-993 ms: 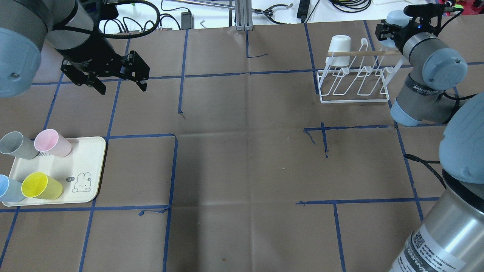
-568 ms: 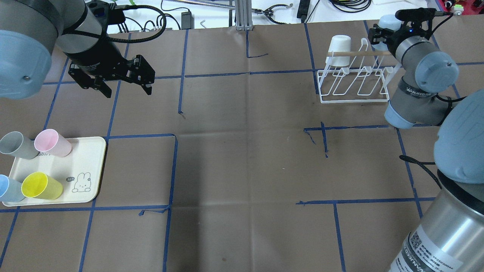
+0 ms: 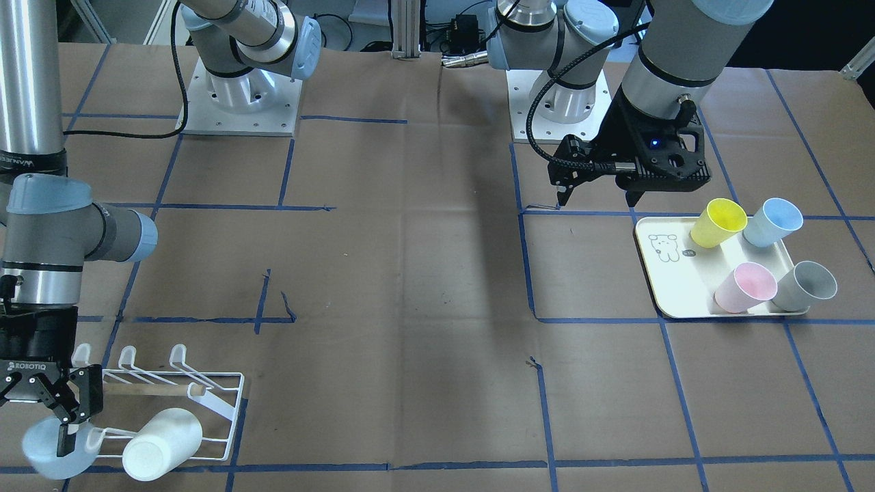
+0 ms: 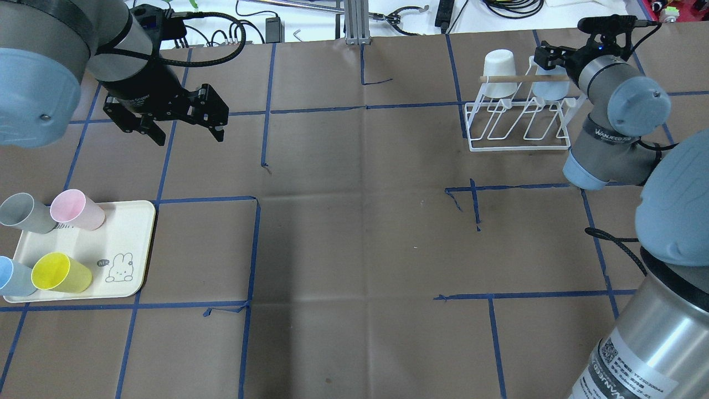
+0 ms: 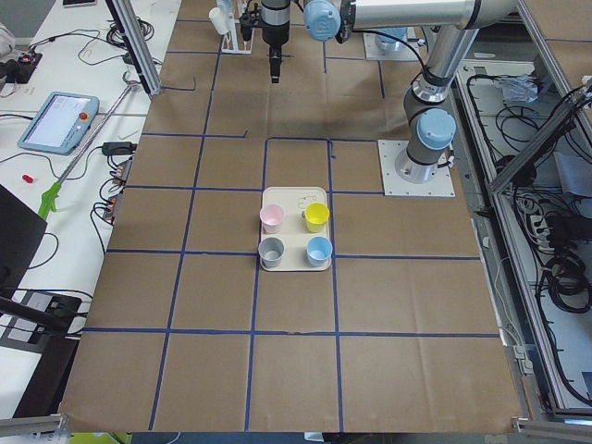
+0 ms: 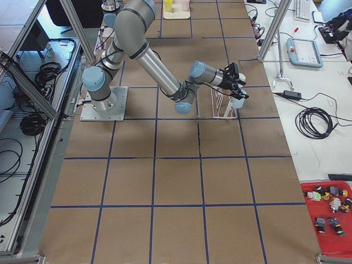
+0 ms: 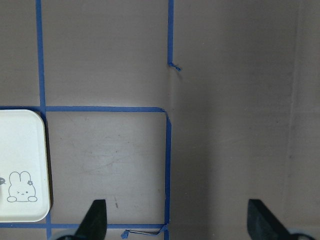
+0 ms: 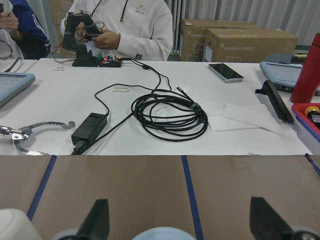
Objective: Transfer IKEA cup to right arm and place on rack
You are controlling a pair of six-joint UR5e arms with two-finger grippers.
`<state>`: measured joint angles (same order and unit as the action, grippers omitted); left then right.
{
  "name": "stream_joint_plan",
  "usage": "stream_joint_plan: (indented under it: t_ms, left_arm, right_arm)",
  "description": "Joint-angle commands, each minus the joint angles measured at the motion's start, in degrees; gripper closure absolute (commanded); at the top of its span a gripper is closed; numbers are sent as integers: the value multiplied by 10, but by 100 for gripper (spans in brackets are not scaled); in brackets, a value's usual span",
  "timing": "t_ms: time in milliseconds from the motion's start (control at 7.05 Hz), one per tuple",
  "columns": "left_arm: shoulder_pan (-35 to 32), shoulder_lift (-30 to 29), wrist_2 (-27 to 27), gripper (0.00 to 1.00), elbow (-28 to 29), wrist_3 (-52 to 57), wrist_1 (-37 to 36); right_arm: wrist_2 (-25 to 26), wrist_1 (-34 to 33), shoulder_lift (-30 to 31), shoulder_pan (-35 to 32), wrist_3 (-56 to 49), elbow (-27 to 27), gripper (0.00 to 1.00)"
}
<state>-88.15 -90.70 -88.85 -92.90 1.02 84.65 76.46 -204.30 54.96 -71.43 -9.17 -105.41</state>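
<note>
Inward over the rack since a second ago: the silver-grey right arm (image 4: 620, 111) is being seen swung toward the table's middle. The pale blue plastic cup (image 4: 550, 84), then up beside the wrist past the rack's end, is now being found low behind the dowel.

The white wire rack (image 4: 520, 146) is being shown at the far right of the overhead view, its light wooden dowel bar (image 4: 520, 78) lying across the top. The blue cup is being seen in the rack's far row, at the end nearest the arm. Whether it is seated on a prong cannot be told, as that part is being hidden.

The black two-finger right gripper (image 3: 65, 418) is being held directly over the cup with its jaws spread wide. In the wrist view both fingers (image 8: 99, 220) are being seen well clear of the cup's rim, with nothing pinched. A white plastic cup (image 4: 498, 66) is being carried, tilted, at the other end of that row.

Across the brown paper-covered table (image 4: 354, 221), the black left gripper (image 4: 188, 136) is being found a little further toward the middle than before. Its jaws are spread and empty above the paper, well apart from the cream tray with a rabbit drawing (image 4: 133, 244). A grey cup (image 4: 25, 213), a pink cup (image 4: 77, 209), a yellow cup (image 4: 60, 272) and a second blue cup (image 4: 14, 277) are being kept there.
</note>
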Motion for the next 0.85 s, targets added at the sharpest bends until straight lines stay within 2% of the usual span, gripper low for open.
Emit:
stream_joint_plan:
  t_ms: [0,284,568,709]
  left_arm:
    - [0,0,0,1,0,0,-1]
    - [0,0,0,1,-1,0,-1]
    - [0,-1,0,1,0,1,-1]
    - [0,0,0,1,0,0,0]
  right_arm:
    - [-1,1,10,2,6,5,0]
    - [-1,4,43,-1,37,8,0]
    - [0,97,114,-21,37,6,0]
    - [0,180,153,-34,37,6,0]
